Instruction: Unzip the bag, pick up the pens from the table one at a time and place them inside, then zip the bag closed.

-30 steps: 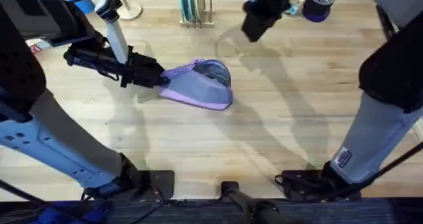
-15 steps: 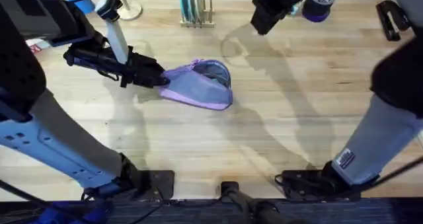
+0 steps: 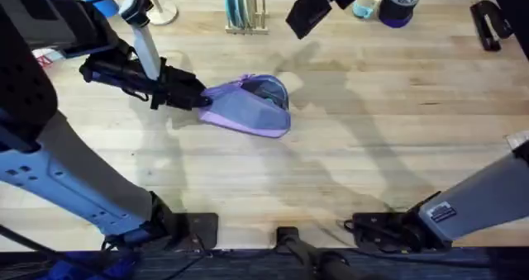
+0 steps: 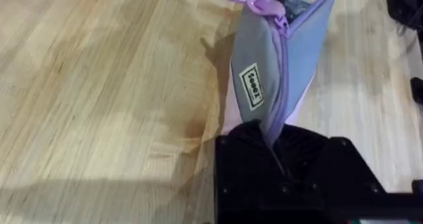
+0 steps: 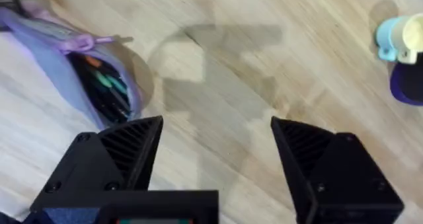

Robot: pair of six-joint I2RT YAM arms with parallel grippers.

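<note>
From overhead, the bag (image 3: 248,106) lies a little left of the table's (image 3: 347,148) centre, lavender, its open mouth turned toward two o'clock. The left gripper (image 3: 197,96) comes in from nine o'clock and is clamped on the bag's left end, fingers pinched tight on the fabric. The right gripper (image 3: 307,14) is up at the far edge, around one o'clock from the bag, well apart from it and off the wood. Behind it sit a roll of purple tape (image 3: 397,5) and a small cup (image 3: 364,7). A rack of plates (image 3: 242,7) stands at twelve o'clock from the bag, and a black stapler (image 3: 487,22) lies at the far right corner.

Now the left wrist camera: the bag (image 4: 277,59) stands on edge straight out of the gripper (image 4: 272,133), its end nipped between the black fingers. A small label (image 4: 252,86) shows on the grey side, and the purple zipper pull (image 4: 263,3) sits at the far end, zip open.

Right wrist camera: the fingers (image 5: 122,148) are spread wide with nothing between them, hanging over bare wood. The bag (image 5: 73,59) lies off to one side, mouth gaping, dark pens (image 5: 106,92) with coloured tips visible inside. The cup (image 5: 400,37) sits at the opposite corner of the picture.
</note>
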